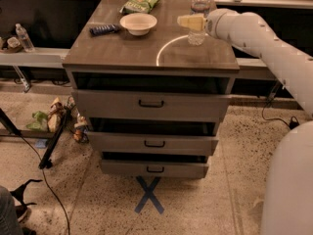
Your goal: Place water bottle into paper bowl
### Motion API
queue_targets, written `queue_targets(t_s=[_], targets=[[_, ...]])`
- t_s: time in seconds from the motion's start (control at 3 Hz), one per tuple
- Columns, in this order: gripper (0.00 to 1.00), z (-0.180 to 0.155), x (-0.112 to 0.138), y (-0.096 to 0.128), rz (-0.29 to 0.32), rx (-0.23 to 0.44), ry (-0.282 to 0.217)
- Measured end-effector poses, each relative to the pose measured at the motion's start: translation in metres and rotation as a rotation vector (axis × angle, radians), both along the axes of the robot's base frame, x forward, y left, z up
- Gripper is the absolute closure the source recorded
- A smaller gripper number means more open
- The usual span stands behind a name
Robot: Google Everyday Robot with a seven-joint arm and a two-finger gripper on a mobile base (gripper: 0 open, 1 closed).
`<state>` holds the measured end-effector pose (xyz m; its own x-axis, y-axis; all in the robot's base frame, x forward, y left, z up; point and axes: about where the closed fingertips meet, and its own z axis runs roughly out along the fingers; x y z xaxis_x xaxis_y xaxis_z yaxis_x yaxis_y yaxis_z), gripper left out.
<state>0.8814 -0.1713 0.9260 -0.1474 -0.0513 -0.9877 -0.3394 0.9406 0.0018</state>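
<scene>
Clear plastic water bottle (199,5) stands upright on a drawer cabinet (195,58), well right of the paper bowl (138,23). The gripper (188,22) sits at the bottle's middle; whether it grips cannot be told. A loose hold could topple the tall bottle.

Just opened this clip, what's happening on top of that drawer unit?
The robot's arm reaches in from the right, with its end effector at the water bottle, which stands upright at the right of the drawer unit top. The paper bowl sits empty to the left, apart from the bottle, so the placing is not yet done.
</scene>
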Motion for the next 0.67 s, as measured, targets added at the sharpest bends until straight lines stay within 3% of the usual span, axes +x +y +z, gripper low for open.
queue_targets(t_s=[0.33,0.67], targets=[[0.09,0.0048,0.0151,0.0078,0.003,0.012,-0.041],[0.29,0.0064,0.0227,0.0128,0.006,0.019,-0.062]])
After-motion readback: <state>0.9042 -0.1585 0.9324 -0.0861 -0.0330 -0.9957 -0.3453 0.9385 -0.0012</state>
